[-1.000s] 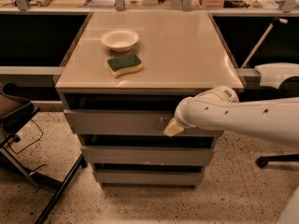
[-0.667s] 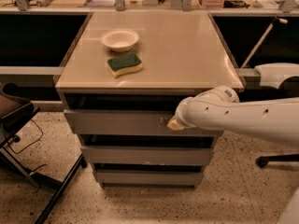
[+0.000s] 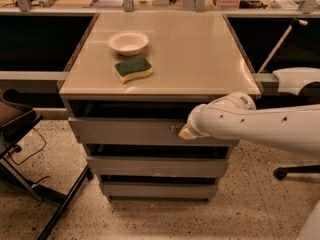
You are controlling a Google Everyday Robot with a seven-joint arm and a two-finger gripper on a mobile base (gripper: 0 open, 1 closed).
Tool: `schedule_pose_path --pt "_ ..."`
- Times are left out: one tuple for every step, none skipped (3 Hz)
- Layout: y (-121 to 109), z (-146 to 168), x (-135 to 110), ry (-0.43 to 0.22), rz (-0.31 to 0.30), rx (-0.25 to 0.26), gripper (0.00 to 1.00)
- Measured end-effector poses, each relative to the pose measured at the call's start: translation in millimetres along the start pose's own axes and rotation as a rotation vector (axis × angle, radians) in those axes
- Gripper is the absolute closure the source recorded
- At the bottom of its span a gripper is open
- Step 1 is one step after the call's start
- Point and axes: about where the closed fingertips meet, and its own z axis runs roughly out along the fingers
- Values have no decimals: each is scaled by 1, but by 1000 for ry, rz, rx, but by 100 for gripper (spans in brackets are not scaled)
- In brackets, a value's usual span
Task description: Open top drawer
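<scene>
Nearest, below the gripper [image 3: 186, 132], the two narrower drawer fronts [image 3: 155, 167] stand exactly as they were one second ago. Just above them is the top drawer [image 3: 125, 131], directly in front of the gripper and stretching to its left. The pale tip of the gripper lies at the grey front, right of centre, just beside the small white scratch marks [image 3: 173, 129]. It seems to touch the panel, but I cannot tell for sure if this is contact or only very close. Compared with one second ago the tip has hardly moved, and the white arm [image 3: 260, 126] behind it, coming from the right, is almost in the same place. The drawer front itself shows no movement, and the dark gap between it and the table top [image 3: 210, 59] looks as wide as before. Whether the gripper is spread or pressed together I cannot tell, because the rounded end of the arm hides it. My judgement is that the robot is settling its hold near the upper edge of the front and the pull is not yet begun, so the task is at an early stage. Further away, above and to the left of the gripper, the green sponge [image 3: 133, 69] and behind it the white bowl [image 3: 128, 42] rest on the table top, unmoved
</scene>
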Motion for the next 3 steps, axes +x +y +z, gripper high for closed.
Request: schedule_pose_path --pt "12 -14 6 5 -22 -8 100" --pt "12 -17 5 5 -22 -8 100" --pt "30 -33 16 5 -13 -1 100"
